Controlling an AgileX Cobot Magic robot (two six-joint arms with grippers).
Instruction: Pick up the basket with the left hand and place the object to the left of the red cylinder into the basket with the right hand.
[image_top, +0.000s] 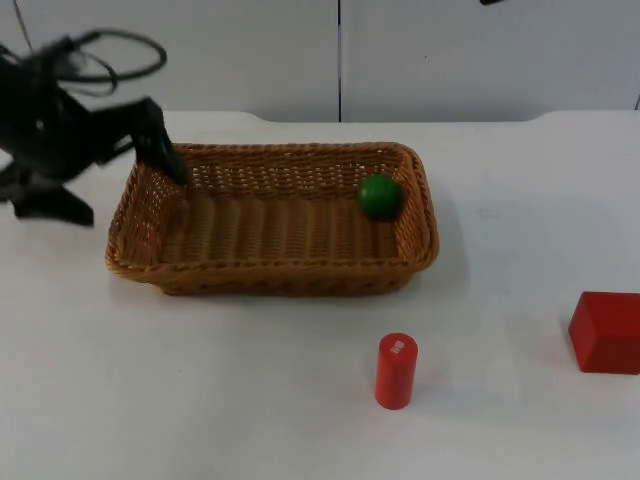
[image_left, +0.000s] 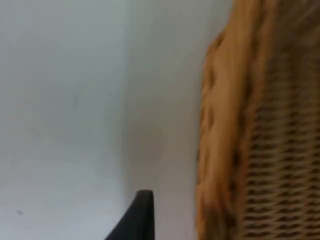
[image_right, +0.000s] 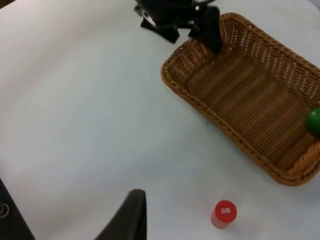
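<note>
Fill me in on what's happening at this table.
The left gripper is at the back left corner of the basket, one finger inside the rim. A green ball already lies in the basket's right end. The red cylinder stands in front of the basket, a red block far right.

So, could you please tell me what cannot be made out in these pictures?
- Left end effector at the basket rim: top view, motion blur and its own dark body hide whether it grips the rim.
- Basket rim: left wrist view, blurred, so the weave is smeared.
- Red block: top view, cut off by the picture's edge.
- Green ball in the basket: right wrist view, cut off by the edge.
- Red cylinder label: too small to read.
</note>
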